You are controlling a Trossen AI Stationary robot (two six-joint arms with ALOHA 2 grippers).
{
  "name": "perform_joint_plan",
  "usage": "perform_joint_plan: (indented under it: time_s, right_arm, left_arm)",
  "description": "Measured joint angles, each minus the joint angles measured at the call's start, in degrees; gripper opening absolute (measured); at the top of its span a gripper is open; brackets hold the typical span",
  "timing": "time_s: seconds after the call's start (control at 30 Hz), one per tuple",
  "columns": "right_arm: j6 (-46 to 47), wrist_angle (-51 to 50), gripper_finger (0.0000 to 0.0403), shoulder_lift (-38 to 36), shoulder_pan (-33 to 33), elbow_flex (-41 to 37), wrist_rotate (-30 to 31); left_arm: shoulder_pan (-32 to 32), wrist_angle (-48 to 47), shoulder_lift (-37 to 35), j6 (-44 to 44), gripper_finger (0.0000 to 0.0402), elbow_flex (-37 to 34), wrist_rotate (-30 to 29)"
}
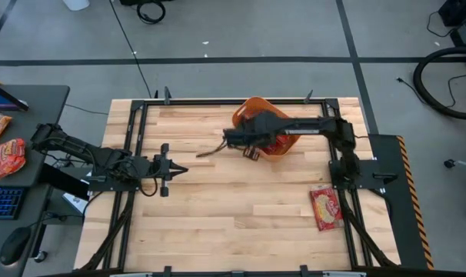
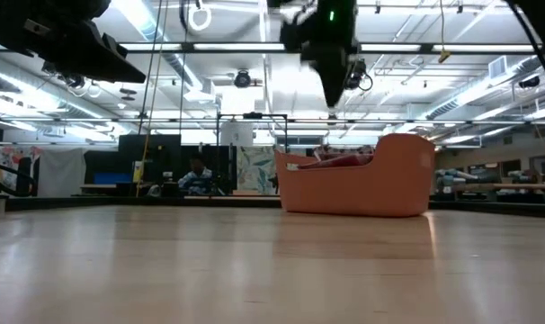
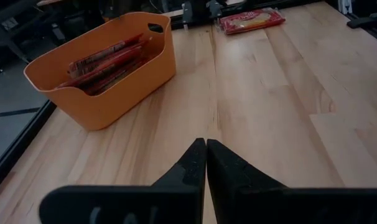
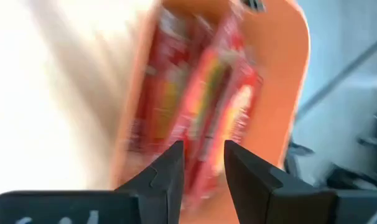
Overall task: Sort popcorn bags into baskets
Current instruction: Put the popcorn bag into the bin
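Note:
The orange tub [image 1: 283, 142] stands on the far middle of the table and holds several red popcorn bags [image 3: 107, 59] leaning on edge. Their tops show over the rim in the low view [image 2: 340, 160]. My right gripper [image 1: 252, 150] hangs above the tub's left part, pointing down, open and empty [image 4: 204, 149]. It sits well clear of the rim in the low view [image 2: 331, 108]. One more red bag [image 1: 325, 208] lies flat near the table's right edge. My left gripper [image 1: 175, 169] waits, shut, over the table's left side [image 3: 205, 146].
Two more red packets [image 1: 8, 154] lie on a side desk off the table's left edge, beside a keyboard. Dark frame rails run along the table's edges [image 1: 133, 154]. Bare wood stretches between the tub and the near edge.

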Motion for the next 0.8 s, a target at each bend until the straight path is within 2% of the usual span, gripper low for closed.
perform_joint_plan:
  time_s: [0.27,0.43,0.6,0.8]
  right_arm:
    - [7.14,6.43,0.0119,-1.21,13.25,-2.02,-6.52]
    - [24.16,3.30,0.0119,-1.15,20.26,-8.30,-16.09]
    - [45.84,-1.93,0.0119,-1.12,26.49,-16.54,-25.59]
    - [58.09,-0.91,0.0120,-1.21,30.26,-27.71,-37.74]
  left_arm:
    - [0.00,-0.01,-0.01,-1.10,0.0018,0.00,0.00]
    - [0.01,-0.04,0.01,-2.73,0.0018,0.00,0.02]
    - [0.00,0.00,-0.01,-2.76,0.0018,0.00,0.01]
    - [0.00,0.02,0.01,-2.73,0.0018,0.00,0.00]
